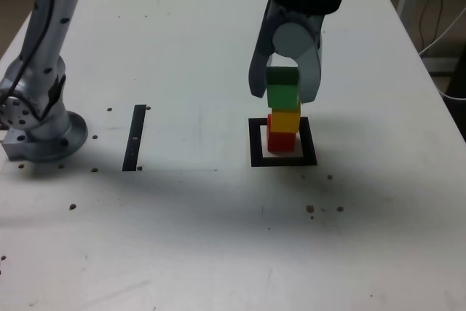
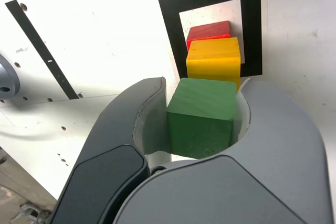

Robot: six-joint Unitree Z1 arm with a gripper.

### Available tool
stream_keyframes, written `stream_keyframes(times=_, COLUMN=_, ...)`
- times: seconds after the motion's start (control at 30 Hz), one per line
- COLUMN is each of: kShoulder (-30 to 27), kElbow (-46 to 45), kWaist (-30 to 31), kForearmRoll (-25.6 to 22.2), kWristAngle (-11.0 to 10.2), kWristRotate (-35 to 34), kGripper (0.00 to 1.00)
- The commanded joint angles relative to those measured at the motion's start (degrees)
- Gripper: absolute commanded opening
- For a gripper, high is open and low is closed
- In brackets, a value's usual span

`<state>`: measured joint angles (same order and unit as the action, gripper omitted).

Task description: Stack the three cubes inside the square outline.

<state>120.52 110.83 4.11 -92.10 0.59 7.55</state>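
Observation:
Three cubes stand stacked inside the square outline (image 1: 255,143) (image 2: 170,30). The red cube (image 1: 281,140) (image 2: 209,28) is at the base, the yellow cube (image 1: 285,120) (image 2: 214,59) sits on it, and the green cube (image 1: 282,91) (image 2: 202,114) is on top, resting on the yellow one. My gripper (image 1: 284,96) (image 2: 205,85) comes down from above and is shut on the green cube, one jaw against each side of it. The stack stands toward the front of the outline's pale centre.
A thin black strip (image 1: 135,138) (image 2: 42,51) lies on the white table to the exterior view's left of the outline. The arm's grey base (image 1: 40,132) stands at that view's far left. Small dark specks dot the tabletop.

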Motion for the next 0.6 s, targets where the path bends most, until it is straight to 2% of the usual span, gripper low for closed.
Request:
stream_keyframes(times=0.0, kShoulder=0.69, kElbow=0.43, kWaist=-0.32, kForearmRoll=-0.74, kWristAngle=-0.14, kWristRotate=0.12, kGripper=0.31)
stream_keyframes(times=0.37, kShoulder=1.62, kElbow=0.50, kWaist=-1.28, kForearmRoll=-0.52, kWristAngle=-0.43, kWristRotate=0.75, kGripper=0.32)
stream_keyframes(times=0.43, kShoulder=1.70, kElbow=0.56, kWaist=-1.30, kForearmRoll=-0.42, kWristAngle=-0.48, kWristRotate=0.93, kGripper=0.40)
stream_keyframes(times=0.57, kShoulder=1.78, kElbow=0.60, kWaist=-1.30, kForearmRoll=-0.13, kWristAngle=-0.48, kWristRotate=1.60, kGripper=0.75)
